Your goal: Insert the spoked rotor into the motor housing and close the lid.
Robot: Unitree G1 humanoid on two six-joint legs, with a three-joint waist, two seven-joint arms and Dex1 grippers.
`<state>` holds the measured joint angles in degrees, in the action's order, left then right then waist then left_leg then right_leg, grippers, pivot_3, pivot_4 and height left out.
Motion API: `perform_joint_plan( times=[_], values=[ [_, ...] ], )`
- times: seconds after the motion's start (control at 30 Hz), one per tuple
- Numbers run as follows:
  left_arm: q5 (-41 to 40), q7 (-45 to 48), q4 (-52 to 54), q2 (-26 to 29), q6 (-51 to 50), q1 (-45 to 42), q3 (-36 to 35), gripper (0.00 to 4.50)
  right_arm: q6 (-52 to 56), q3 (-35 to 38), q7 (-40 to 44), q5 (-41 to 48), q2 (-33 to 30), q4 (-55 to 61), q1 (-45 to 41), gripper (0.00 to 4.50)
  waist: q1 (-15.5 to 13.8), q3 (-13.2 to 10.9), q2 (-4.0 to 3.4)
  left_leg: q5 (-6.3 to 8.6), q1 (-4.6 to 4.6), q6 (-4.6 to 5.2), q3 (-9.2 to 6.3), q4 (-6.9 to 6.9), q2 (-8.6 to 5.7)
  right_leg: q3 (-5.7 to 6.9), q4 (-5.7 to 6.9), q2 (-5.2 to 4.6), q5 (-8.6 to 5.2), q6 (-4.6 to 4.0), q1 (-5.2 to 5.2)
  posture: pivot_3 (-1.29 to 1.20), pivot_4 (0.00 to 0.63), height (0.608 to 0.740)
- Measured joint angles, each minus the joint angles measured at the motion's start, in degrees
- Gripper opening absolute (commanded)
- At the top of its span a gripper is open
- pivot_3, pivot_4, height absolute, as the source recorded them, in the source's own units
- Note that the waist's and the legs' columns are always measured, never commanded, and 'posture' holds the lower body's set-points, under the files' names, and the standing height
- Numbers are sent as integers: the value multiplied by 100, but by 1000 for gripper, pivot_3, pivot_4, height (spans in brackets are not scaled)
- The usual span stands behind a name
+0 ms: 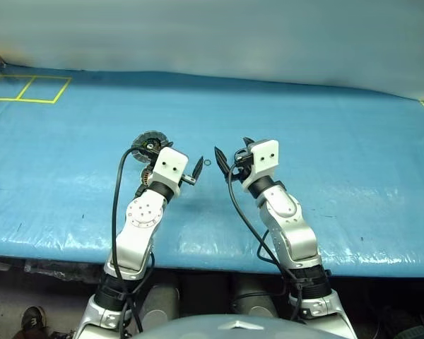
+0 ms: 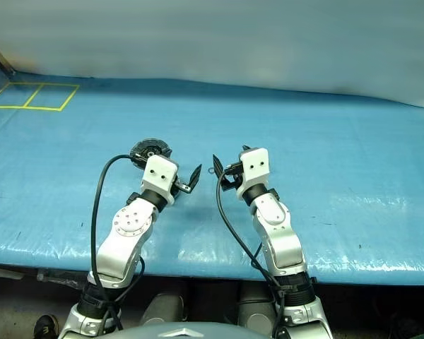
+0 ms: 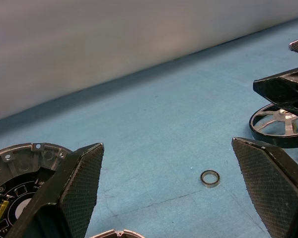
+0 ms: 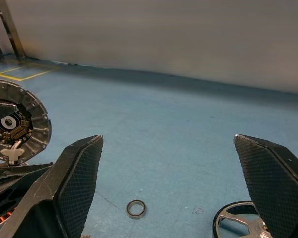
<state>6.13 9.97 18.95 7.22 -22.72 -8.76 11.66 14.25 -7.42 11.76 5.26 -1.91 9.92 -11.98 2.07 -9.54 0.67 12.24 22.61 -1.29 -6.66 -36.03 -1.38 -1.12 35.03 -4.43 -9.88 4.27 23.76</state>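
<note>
The work surface is a blue table cover (image 1: 325,141) with yellow tape markings (image 1: 28,88) at its far left corner. Both arms reach forward side by side over the cover.

The left gripper (image 3: 164,188) has its two fingers spread wide and holds nothing. The right gripper (image 4: 169,183) is likewise spread wide and empty. The two grippers are near each other, apart, with no contact.

A small metal ring (image 3: 210,178) lies flat on the cover in the gap between the two grippers, touching neither.

The spoked rotor (image 3: 280,124), black rim with silver spokes, lies flat on the cover just beside the right gripper's fingers; part of it is hidden behind them.

The lid (image 4: 17,121), a round grey disc with its dark inner face showing, lies just beyond the left gripper, on its outer side, partly hidden by that gripper's fingers.

The motor housing (image 1: 147,176) lies close under the left wrist; a sliver of copper windings is visible, the rest is covered by the arm. Whether it touches the lid cannot be determined.
</note>
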Motion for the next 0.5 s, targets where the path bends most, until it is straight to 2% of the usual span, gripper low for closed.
perform_joint_plan(
  times=[0.3, 0.5],
  values=[
    [-435, 483, -47, 281, -6, -20, -303, 4500, 15, -5, 111, -24, -181, 3, -23, 4455, 1, 0, 0, 0, 1, 0, 1, 0, 0, 0, 0, 0, 0, 0, 0, 0, 150, 740],
    [-915, 2279, -53, 1803, -97, -541, -184, 4500, 126, -71, 1088, -42, -1393, 215, -21, 4455, 9, -2, -2, 0, -1, 0, 4, 0, 0, -1, 1, 0, -1, -2, 0, 0, 150, 740]
  ],
)
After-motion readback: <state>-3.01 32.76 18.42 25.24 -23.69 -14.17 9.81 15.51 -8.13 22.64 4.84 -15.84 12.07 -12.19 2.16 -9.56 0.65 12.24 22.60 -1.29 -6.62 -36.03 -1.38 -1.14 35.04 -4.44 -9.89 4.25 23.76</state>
